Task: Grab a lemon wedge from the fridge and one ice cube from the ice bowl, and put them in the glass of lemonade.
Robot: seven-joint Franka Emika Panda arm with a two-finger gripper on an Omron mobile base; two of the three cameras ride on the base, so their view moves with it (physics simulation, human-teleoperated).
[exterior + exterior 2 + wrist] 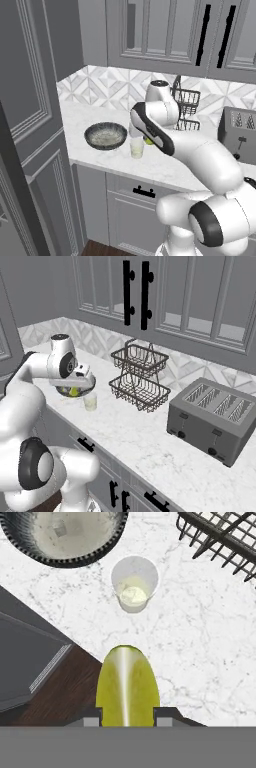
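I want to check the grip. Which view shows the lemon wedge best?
The hand view: the lemon wedge looms large between the tool's tips. Both base views show just a yellow speck under the hand.

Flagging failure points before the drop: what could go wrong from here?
1. The lemon wedge, held in the end effector, looks narrower than the glass of lemonade; it would catch the rim only if dropped off-centre.
2. The wedge is not yet over the glass; releasing now would land it on the counter.

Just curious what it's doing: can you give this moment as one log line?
gripper: shut on lemon wedge | position: above counter, near glass | ice bowl: beside glass | wedge: not yet in glass
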